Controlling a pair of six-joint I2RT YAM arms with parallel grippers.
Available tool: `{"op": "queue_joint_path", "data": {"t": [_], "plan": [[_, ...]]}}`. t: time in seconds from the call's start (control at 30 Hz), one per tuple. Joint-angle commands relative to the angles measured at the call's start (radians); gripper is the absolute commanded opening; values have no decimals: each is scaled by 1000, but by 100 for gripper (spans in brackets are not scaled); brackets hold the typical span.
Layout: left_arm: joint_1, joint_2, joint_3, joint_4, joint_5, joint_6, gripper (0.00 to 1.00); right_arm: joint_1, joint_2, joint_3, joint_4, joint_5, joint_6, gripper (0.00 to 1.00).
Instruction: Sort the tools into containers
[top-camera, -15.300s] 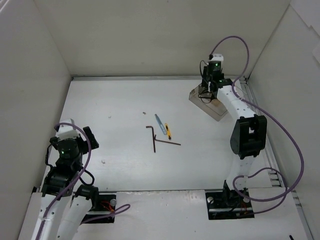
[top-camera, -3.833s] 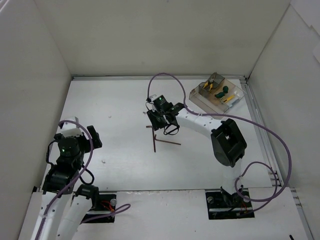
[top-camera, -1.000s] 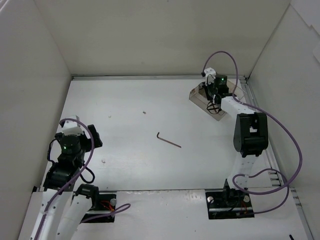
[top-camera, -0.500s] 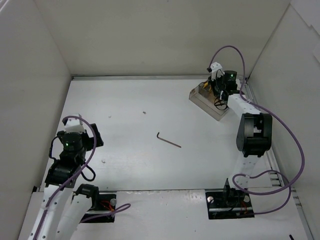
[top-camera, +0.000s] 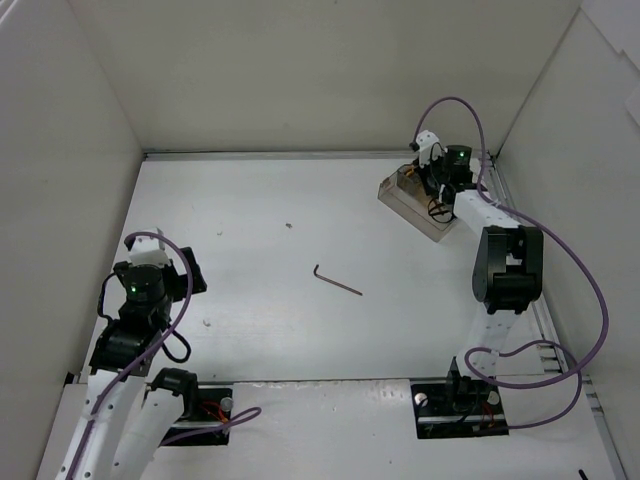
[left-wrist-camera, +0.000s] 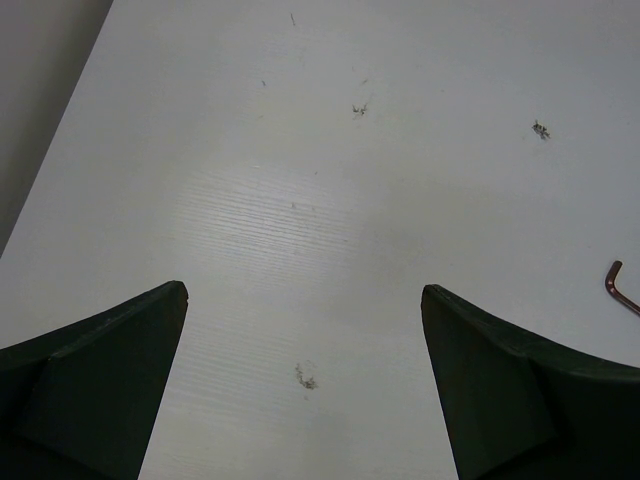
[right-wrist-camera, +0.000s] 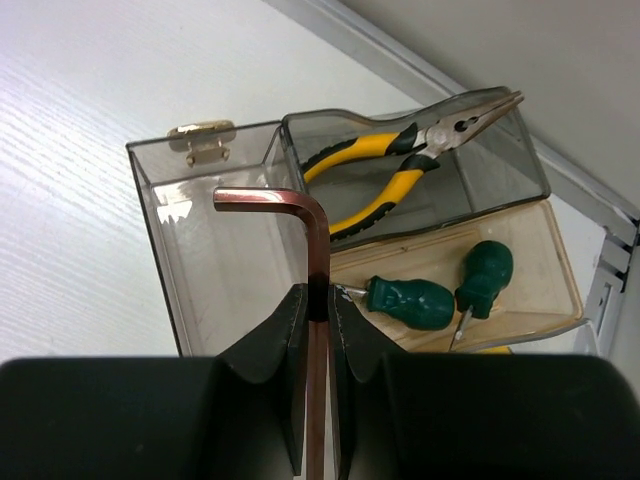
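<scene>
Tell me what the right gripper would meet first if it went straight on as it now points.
Probably the clear box: the hex key shut in the right gripper leads, its bent end over the compartment beside the yellow-handled pliers. It would likely reach that compartment first; depth is unclear.

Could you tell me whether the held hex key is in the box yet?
Out: hex key is clamped in the right gripper, held over the box.

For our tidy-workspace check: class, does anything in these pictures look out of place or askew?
One hex key lies loose mid-table, outside the box. The pliers lie slantwise, nose reaching their compartment's corner.
</scene>
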Motion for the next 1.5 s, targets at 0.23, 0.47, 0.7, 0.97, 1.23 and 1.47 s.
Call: {"op": "queue_joint_path", "data": {"t": [0.23, 0.47, 0.7, 0.97, 1.23, 1.47], "plan": [[-4, 14, 27, 61, 10, 15, 100, 27, -12, -54, 40, 1, -38, 0], [-4, 14, 28, 59, 10, 14, 100, 36, 2, -34, 17, 18, -32, 4], [-4, -3, 28, 55, 10, 11, 100, 38, -31, -10, -38, 76, 87, 22], [-4, -35, 27, 58, 10, 6, 100, 68, -132, -33, -116, 82, 190, 38], [-4, -29, 33, 50, 9, -1, 100, 361, -247, -94, -197, 140, 310, 39], [-4, -55, 33, 40, 1, -15, 100, 617, -256, -172, -334, 197, 385, 44]]}}
